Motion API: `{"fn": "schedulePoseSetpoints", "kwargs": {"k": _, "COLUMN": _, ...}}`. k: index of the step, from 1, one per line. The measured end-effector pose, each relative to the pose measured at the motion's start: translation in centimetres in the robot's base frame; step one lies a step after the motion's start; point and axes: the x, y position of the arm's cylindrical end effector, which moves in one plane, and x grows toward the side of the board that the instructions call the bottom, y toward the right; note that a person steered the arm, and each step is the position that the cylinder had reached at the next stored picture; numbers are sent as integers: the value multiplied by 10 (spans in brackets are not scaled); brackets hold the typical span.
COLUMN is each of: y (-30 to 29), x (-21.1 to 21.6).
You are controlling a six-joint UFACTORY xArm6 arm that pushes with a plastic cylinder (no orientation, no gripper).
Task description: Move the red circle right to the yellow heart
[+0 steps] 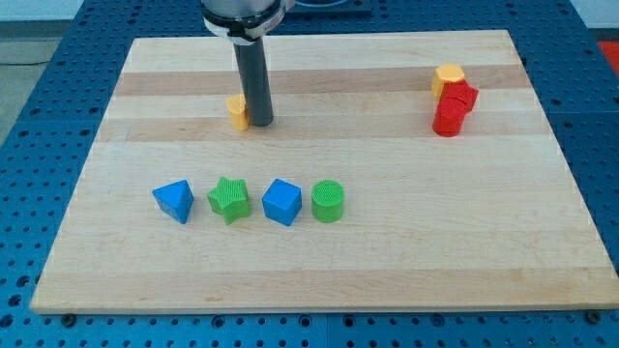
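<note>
My tip rests on the board just right of a yellow block, seemingly the yellow heart, and touches or nearly touches it; the rod hides its right side. The red circle stands far off at the view's upper right. It is pressed against another red block, whose shape I cannot make out. A yellow hexagon-like block sits just above those two.
A row of blocks lies below the middle of the wooden board: a blue triangle, a green star, a blue cube and a green circle. A blue perforated table surrounds the board.
</note>
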Motion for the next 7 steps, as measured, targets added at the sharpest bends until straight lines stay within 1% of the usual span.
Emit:
{"fn": "schedulePoseSetpoints", "kwargs": {"k": 2, "y": 102, "x": 68}}
{"fn": "schedulePoseSetpoints", "kwargs": {"k": 3, "y": 167, "x": 72}}
{"fn": "schedulePoseSetpoints", "kwargs": {"k": 4, "y": 234, "x": 71}}
{"fn": "schedulePoseSetpoints", "kwargs": {"k": 5, "y": 261, "x": 46}}
{"fn": "schedulePoseSetpoints", "kwargs": {"k": 6, "y": 261, "x": 19}}
{"fn": "schedulePoseSetpoints", "kwargs": {"k": 7, "y": 257, "x": 19}}
